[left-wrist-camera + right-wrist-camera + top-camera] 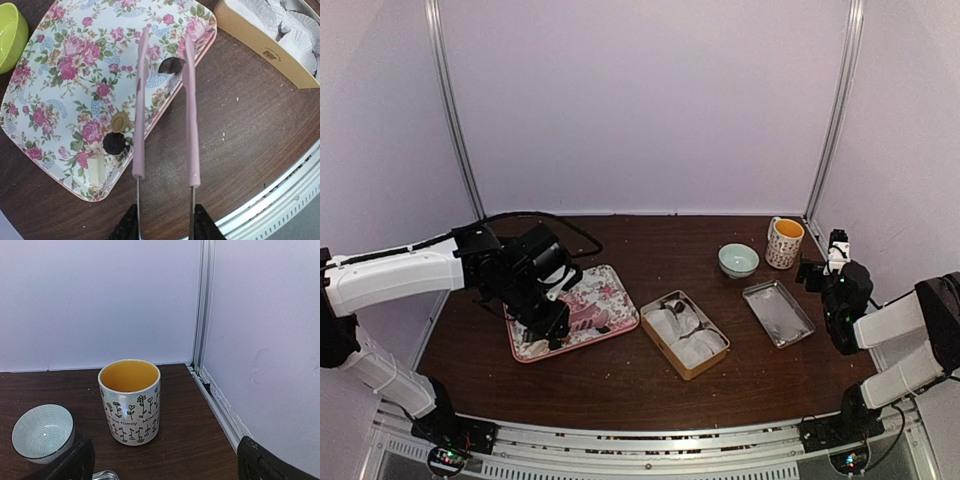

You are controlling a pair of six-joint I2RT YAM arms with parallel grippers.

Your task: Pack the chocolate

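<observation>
Four chocolates lie on the floral tray (60, 90) in the left wrist view: a dark one (171, 65), a tan one, a dark one and a white one. My left gripper (165, 232) is shut on pink tongs (190, 115). The tong arms stand apart, and their tips lie either side of the first dark chocolate without touching it. In the top view the left gripper (555, 325) hovers over the tray's near left part. My right gripper (167, 471) is open and empty, at the right (815, 270).
A tan box (685, 335) lined with white paper cups (295, 35) sits right of the tray. A green bowl (10, 35) is by the tray's far corner. A metal tray (778, 313), a pale patterned bowl (42, 432) and a yellow-lined mug (131, 401) stand at the right.
</observation>
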